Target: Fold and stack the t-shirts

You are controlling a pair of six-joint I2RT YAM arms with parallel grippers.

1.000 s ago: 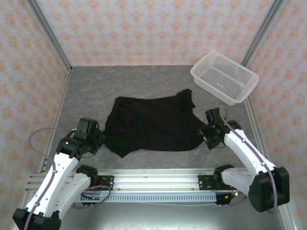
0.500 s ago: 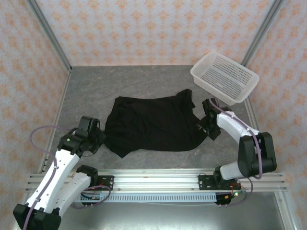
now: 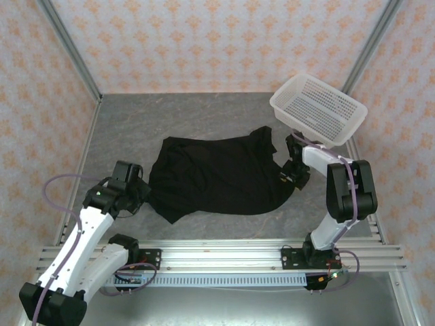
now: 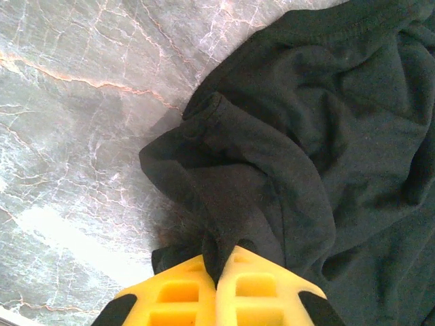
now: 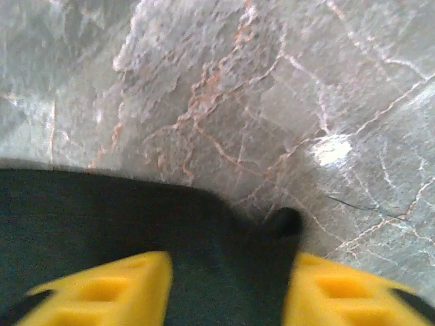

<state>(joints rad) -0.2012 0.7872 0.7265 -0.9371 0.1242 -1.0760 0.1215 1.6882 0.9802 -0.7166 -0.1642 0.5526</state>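
Note:
A black t-shirt (image 3: 217, 180) lies spread and rumpled on the grey marble table, plain side showing. My left gripper (image 3: 141, 194) is at its left edge. In the left wrist view the yellow fingertips (image 4: 221, 268) are shut on a pinched fold of the t-shirt (image 4: 326, 136). My right gripper (image 3: 292, 176) is low at the shirt's right edge. In the right wrist view the t-shirt (image 5: 102, 217) lies flat between its two yellow fingers (image 5: 115, 288), which stand apart around the hem, and a small tip of cloth pokes out by the right finger.
A white perforated basket (image 3: 318, 109) stands at the back right, just beyond the right arm. Patterned walls and metal posts close in the table on three sides. An aluminium rail (image 3: 224, 255) runs along the near edge.
My right arm has folded back, carrying its gripper a little farther along the shirt's right edge, and its jaws have narrowed. The left gripper has held its grip, almost still.

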